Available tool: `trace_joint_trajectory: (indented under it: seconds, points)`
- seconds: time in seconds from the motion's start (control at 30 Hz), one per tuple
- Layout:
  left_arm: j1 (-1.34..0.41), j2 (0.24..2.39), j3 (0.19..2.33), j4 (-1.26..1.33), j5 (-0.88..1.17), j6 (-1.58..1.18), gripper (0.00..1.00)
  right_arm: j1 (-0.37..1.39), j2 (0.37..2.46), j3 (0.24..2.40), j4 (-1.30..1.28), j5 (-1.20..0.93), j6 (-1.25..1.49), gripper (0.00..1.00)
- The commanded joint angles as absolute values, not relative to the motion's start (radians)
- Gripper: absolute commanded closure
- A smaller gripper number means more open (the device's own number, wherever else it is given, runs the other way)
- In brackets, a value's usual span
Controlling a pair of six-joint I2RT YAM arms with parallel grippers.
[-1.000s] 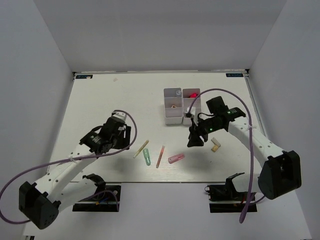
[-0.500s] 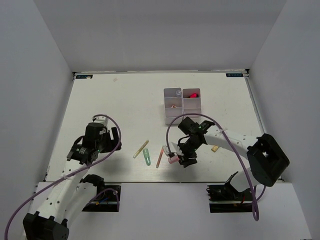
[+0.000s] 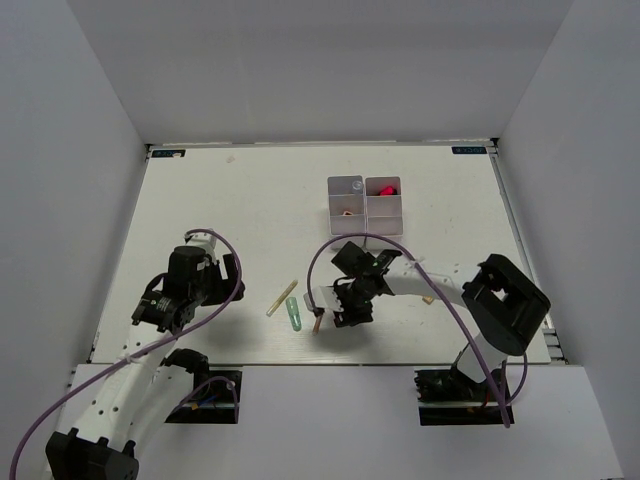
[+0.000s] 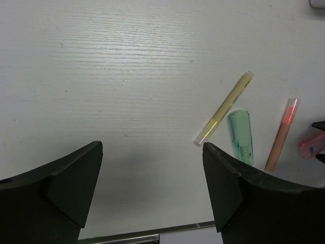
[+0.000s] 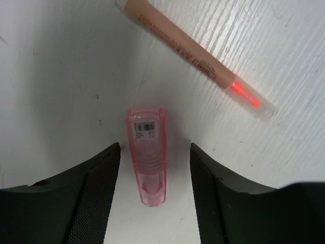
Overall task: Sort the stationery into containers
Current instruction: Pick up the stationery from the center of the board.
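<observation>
My right gripper (image 3: 350,306) is open and low over the table, its fingers either side of a translucent pink tube (image 5: 147,157) that lies flat on the table, untouched; it shows midway between them in the right wrist view (image 5: 155,195). A tan/orange stick (image 5: 195,58) lies just beyond it (image 3: 319,318). A green tube (image 3: 294,312) and a yellowish stick (image 3: 282,298) lie to its left. My left gripper (image 3: 222,278) is open and empty (image 4: 152,188), left of them. The white organiser (image 3: 347,238) stands farther back.
A beige block (image 3: 430,297) lies partly under my right forearm. The organiser holds a red-pink item (image 3: 383,186) in its back right compartment and a small item (image 3: 346,212) in a left one. The table's near edge (image 4: 152,235) is close below my left gripper.
My right gripper has moved from beside the organiser toward the near left and come down around the pink tube. My left arm has moved only slightly to the left.
</observation>
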State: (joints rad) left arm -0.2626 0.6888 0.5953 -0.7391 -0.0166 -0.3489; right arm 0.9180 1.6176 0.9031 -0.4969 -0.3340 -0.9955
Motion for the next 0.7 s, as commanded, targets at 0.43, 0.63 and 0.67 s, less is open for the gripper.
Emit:
trace_joint_trajectory:
  seconds: [0.43, 0.63, 0.67]
  points:
    - [-0.255, 0.663, 0.586, -0.735, -0.011, -0.342, 0.10, 1.002, 1.693, 0.887, -0.529, -0.265, -0.966, 0.62]
    - [-0.255, 0.661, 0.584, -0.735, -0.014, -0.344, 0.10, 1.005, 1.738, 0.894, -0.557, -0.259, -0.942, 0.92]
    - [-0.255, 0.663, 0.586, -0.736, -0.014, -0.342, 0.10, 1.005, 1.740, 0.897, -0.560, -0.258, -0.939, 0.95]
